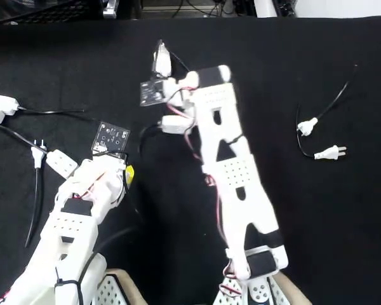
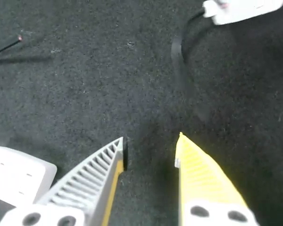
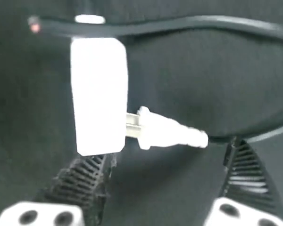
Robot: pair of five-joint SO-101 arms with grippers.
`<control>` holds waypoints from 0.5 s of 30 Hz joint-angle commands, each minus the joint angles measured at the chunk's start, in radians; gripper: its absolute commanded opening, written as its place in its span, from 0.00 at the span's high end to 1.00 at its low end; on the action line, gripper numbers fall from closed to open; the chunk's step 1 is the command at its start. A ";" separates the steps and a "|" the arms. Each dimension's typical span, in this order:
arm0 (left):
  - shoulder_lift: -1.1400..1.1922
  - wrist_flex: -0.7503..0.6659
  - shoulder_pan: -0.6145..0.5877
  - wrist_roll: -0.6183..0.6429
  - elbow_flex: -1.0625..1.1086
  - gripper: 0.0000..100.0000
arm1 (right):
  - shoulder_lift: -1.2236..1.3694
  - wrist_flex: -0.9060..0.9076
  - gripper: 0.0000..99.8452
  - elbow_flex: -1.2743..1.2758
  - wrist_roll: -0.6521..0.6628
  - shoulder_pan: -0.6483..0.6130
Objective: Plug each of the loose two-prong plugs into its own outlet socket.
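A wide stretch of the black cloth table top (image 1: pixel 286 216) lies bare between the long white plastic right arm (image 1: pixel 232 171) and the pair of white two-prong plugs on thin black cords (image 1: pixel 308 126) near the far right. That arm slants across the middle, walling off the white left arm (image 1: pixel 82 203). On the left, a white corded plug (image 1: pixel 37 154), a white rectangular outlet block (image 1: pixel 60 162) and a black cord (image 1: pixel 35 203) crowd the cloth. Bare cloth shows between the parted fingers of the left gripper (image 2: pixel 151 146). Ahead of the open right gripper (image 3: pixel 170 153), a white socket block (image 3: pixel 98 89) with a white plug (image 3: pixel 165 132) in it lies on the cloth.
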 commanded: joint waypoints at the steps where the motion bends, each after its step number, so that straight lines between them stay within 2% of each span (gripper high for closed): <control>1: -0.009 -0.025 0.012 -0.009 -0.007 0.81 | -0.045 0.026 0.65 -0.004 -0.069 -0.072; 7: -0.009 -0.025 0.005 -0.009 -0.010 0.81 | -0.053 0.031 0.65 0.044 -0.178 -0.155; 15: -0.009 -0.025 0.004 -0.009 -0.010 0.81 | -0.145 0.031 0.65 0.189 -0.192 -0.204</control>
